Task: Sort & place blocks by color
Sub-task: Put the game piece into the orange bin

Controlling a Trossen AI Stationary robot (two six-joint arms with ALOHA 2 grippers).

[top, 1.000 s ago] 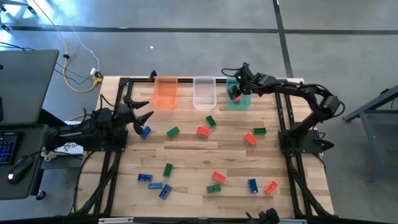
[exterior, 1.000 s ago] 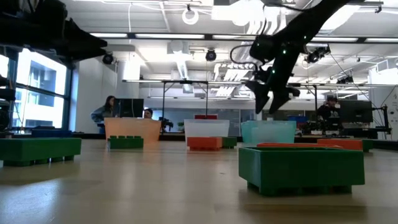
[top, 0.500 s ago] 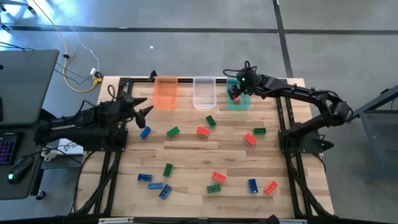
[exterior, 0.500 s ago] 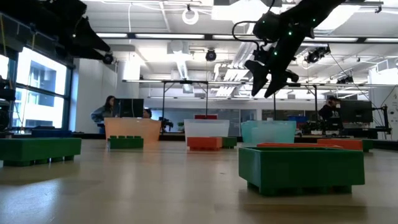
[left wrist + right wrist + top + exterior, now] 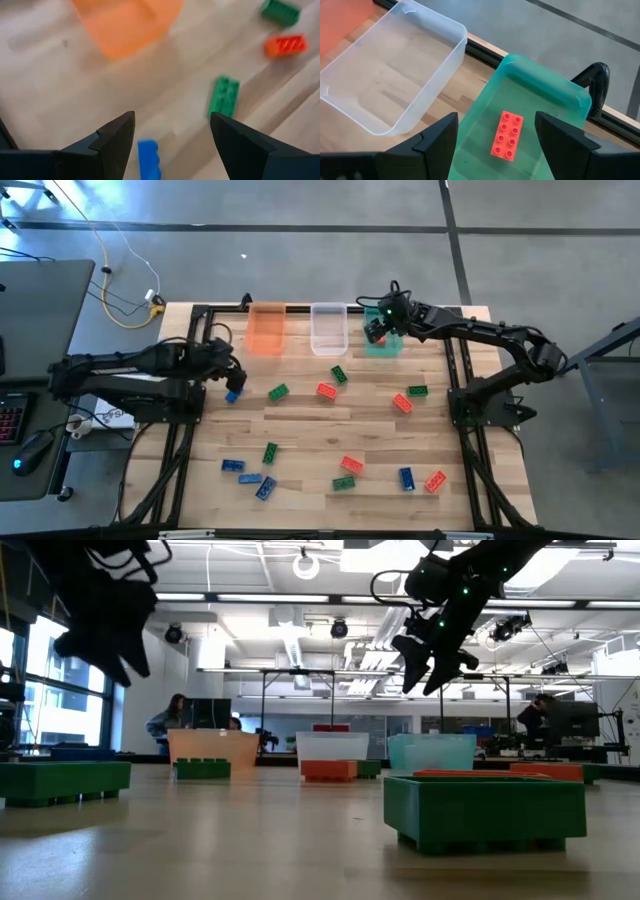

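Observation:
Blue, green and red blocks lie scattered flat on the wooden table (image 5: 300, 430). My left gripper (image 5: 232, 376) hangs open, pointing down, well above a blue block (image 5: 233, 393) near the table's left edge; that blue block (image 5: 149, 159) shows between its fingers, untouched. My right gripper (image 5: 376, 330) hovers open over the green bin (image 5: 385, 343) at the far edge. One red block (image 5: 506, 135) lies flat on that green bin's floor (image 5: 530, 100).
The orange bin (image 5: 265, 328) and the clear bin (image 5: 328, 328) stand left of the green one along the far edge. A green block (image 5: 278, 391) and a red block (image 5: 326, 390) lie right of the left gripper. More blocks (image 5: 250, 477) cluster near the near edge.
My left gripper first rose, then tipped from level to pointing down and dropped over the blue block by the table's left edge. My right gripper lifted a little above the green bin and stayed over it.

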